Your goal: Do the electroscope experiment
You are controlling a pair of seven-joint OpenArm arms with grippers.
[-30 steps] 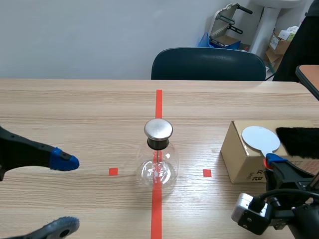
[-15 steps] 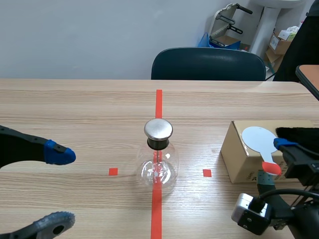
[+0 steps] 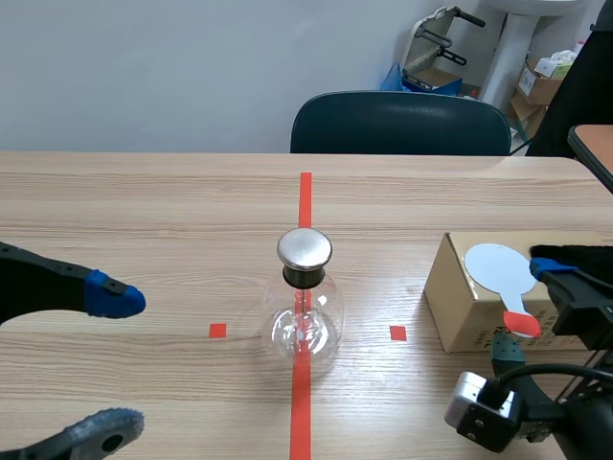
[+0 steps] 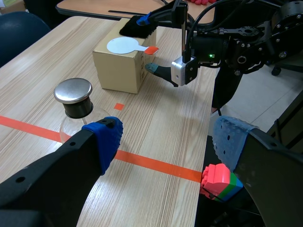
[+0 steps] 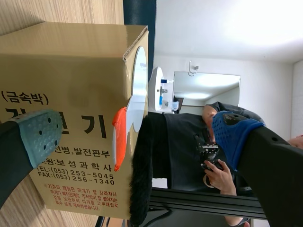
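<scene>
Plain pale wall (image 3: 144,67) running behind the far edge of the light wooden table (image 3: 144,201), with soft, even indoor light. A dark blue chair (image 3: 400,123) sits at that far edge, just right of centre. Back in the right corner of the room: a white column (image 3: 512,43), a blue bag (image 3: 393,77) and cardboard boxes (image 3: 536,84). An orange-topped table (image 3: 596,146) pokes in near the table's right edge. There's pale floor (image 4: 248,92) beyond the table's side.

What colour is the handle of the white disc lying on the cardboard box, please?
Orange-red; the handle shows best in the right wrist view.
</scene>
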